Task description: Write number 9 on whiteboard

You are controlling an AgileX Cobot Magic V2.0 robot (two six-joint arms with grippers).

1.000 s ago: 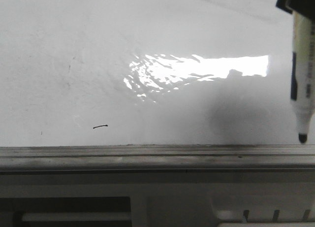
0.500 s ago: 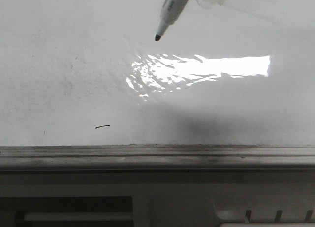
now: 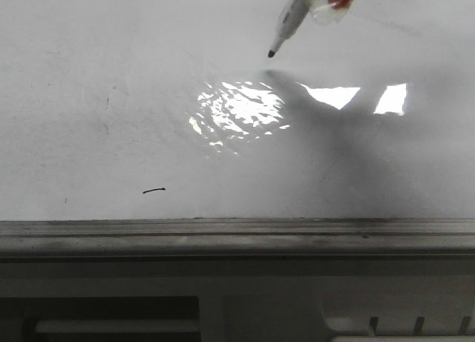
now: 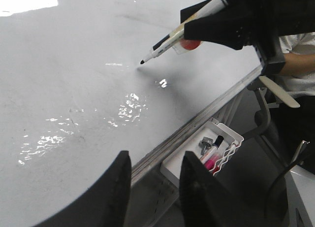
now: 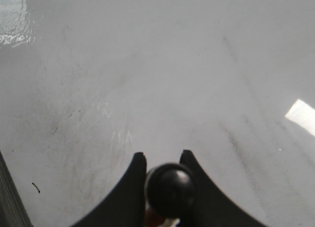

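The whiteboard (image 3: 111,119) fills the front view, glossy white with a glare patch (image 3: 237,112). No number 9 shows on it. The only ink is a short black dash (image 3: 154,190) near the lower rail, which also shows in the right wrist view (image 5: 35,187). My right gripper (image 5: 163,155) is shut on a white marker (image 3: 289,19). The marker's black tip (image 3: 272,54) points down-left, close over the board's upper middle; I cannot tell if it touches. The left wrist view shows the marker (image 4: 170,40) and the right gripper (image 4: 236,20). My left gripper (image 4: 157,158) is open and empty above the board's edge.
A grey metal rail (image 3: 237,234) runs along the board's near edge. A white tray (image 4: 194,153) holding markers hangs below the rail. A person in a white shirt (image 4: 300,45) sits beside the board's end.
The marker has gone from the right edge near the rail up to the board's upper middle, then a little to the right. Its shadow now covers part of the glare patch.
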